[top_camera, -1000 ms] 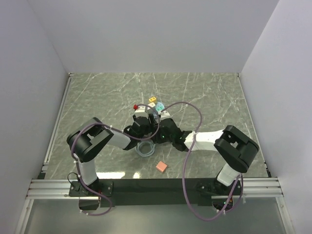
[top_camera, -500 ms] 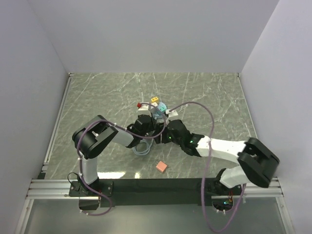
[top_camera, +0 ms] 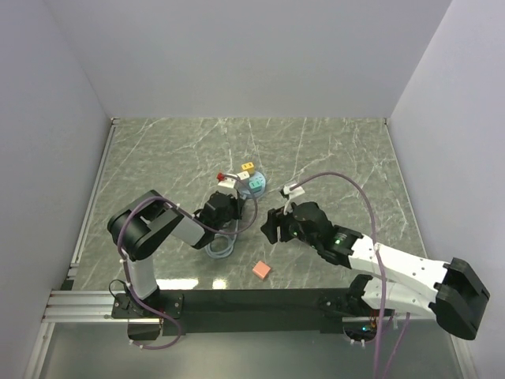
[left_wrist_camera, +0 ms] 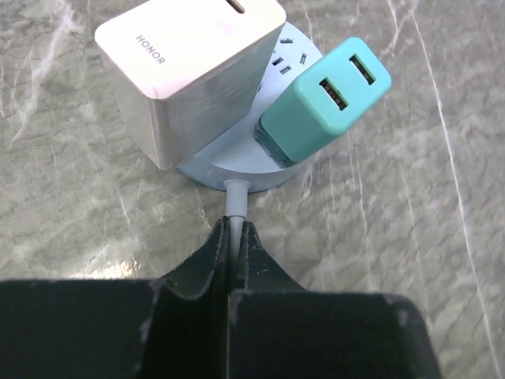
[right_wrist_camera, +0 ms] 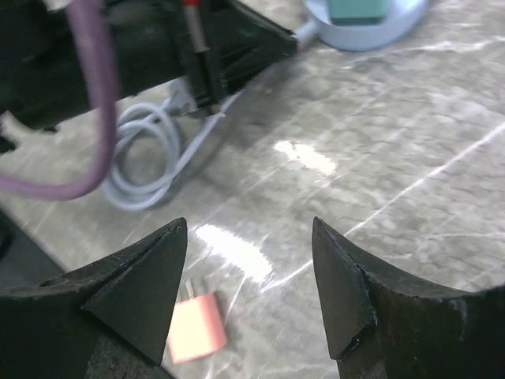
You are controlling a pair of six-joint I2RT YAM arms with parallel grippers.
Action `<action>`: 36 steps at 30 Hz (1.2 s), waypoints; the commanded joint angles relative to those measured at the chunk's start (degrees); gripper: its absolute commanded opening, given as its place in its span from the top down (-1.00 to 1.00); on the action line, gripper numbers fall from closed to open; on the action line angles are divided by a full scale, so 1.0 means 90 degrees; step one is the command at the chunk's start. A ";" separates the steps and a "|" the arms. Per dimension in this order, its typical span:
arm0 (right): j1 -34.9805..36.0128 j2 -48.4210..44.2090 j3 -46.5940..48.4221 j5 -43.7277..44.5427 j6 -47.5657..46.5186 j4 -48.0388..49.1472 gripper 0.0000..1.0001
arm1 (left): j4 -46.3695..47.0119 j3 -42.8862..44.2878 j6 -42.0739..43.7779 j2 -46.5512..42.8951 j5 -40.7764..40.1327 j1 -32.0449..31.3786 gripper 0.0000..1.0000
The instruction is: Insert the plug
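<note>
A round pale-blue socket hub [left_wrist_camera: 229, 158] [top_camera: 257, 189] lies on the marble table. A white HONOR charger [left_wrist_camera: 181, 71] and a teal USB plug [left_wrist_camera: 323, 99] stand in it, the teal one leaning right. My left gripper [left_wrist_camera: 234, 225] [top_camera: 229, 207] is shut on the hub's white cable [left_wrist_camera: 234, 201], just where it leaves the hub. My right gripper [right_wrist_camera: 248, 225] [top_camera: 271, 225] hangs open over bare table, apart from the hub, with nothing between its fingers. A pink plug [right_wrist_camera: 197, 328] [top_camera: 262, 270] lies loose on the table below its left finger.
The white cable lies coiled [right_wrist_camera: 146, 158] [top_camera: 221, 245] beside the left arm. A small yellow [top_camera: 247, 166] piece sits behind the hub. A purple cable [top_camera: 331, 178] loops above the right arm. White walls enclose the table.
My right gripper has opened and drawn back from the hub toward the near right, leaving the teal plug in it. My left gripper has shut on the hub's cable.
</note>
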 commanded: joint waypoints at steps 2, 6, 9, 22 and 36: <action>0.0304 -0.0346 -0.0256 -0.0544 -0.0365 -0.0470 -0.43 | -0.0464 -0.0540 0.0581 -0.0146 0.0696 0.0001 0.99; 0.0558 -0.0474 -0.0666 -0.1022 -0.0296 -0.0197 -0.42 | -0.0338 -0.0823 0.0698 -0.0380 0.1174 0.0011 0.99; 0.0841 -0.0436 -0.0657 -0.1062 -0.0257 -0.0216 -0.42 | -0.0385 -0.0960 0.0669 -0.0576 0.1244 0.0001 0.99; 0.1838 0.0522 -0.0472 -0.0701 0.0006 -0.0147 -0.47 | -0.0610 -0.1419 -0.0053 -0.1513 0.0658 0.0001 -0.63; 0.2258 0.1488 -0.0120 0.0080 0.0085 -0.0235 -0.38 | -0.1410 -0.1830 -0.0502 -0.3388 0.0599 -0.0028 -0.98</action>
